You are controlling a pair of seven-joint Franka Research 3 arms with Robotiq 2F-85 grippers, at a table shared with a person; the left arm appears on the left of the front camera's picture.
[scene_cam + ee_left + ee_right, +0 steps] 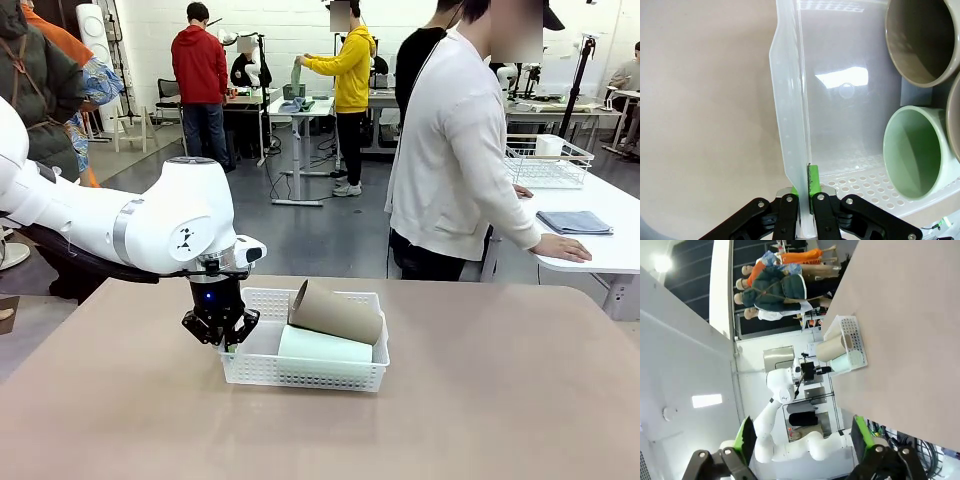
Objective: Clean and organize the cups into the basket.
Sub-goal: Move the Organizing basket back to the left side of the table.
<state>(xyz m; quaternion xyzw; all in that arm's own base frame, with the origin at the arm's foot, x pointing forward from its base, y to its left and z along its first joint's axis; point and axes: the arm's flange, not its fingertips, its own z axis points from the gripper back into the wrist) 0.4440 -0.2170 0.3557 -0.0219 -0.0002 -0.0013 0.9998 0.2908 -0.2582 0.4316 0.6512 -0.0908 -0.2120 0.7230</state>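
The matte pinkish-brown desk (500, 400) filled the lower half of the front view, its surface bare around the one container it carried. The white left arm (130, 225) came in from the left edge and bent down toward the near left of the desk's middle. Behind the far edge a person in a white long-sleeved top (455, 150) was seen leaning with one hand on a neighbouring white table.

The shallow rectangular white plastic basket with lattice mesh sides (262, 372) was seen standing left of centre on the desk. Inside it the pale mint green tumbler (325, 348) lay on its side along the near wall, and a tan-brown tumbler (335, 312) lay tilted across the top of it, its open mouth turned toward the basket's left end. In the left wrist view both mouths were seen facing the camera — the tan-brown one (922, 40) above the mint one (915, 155) — and the edge of a third tan rim (955, 125) was cut off by the frame.

The left hand (222, 335) was closed on the basket's left wall, the translucent flared rim (790, 125) pinched between its green pads (813, 182). The right hand (802, 440) was held well away from the desk with its green-padded fingers spread wide apart and nothing between them.
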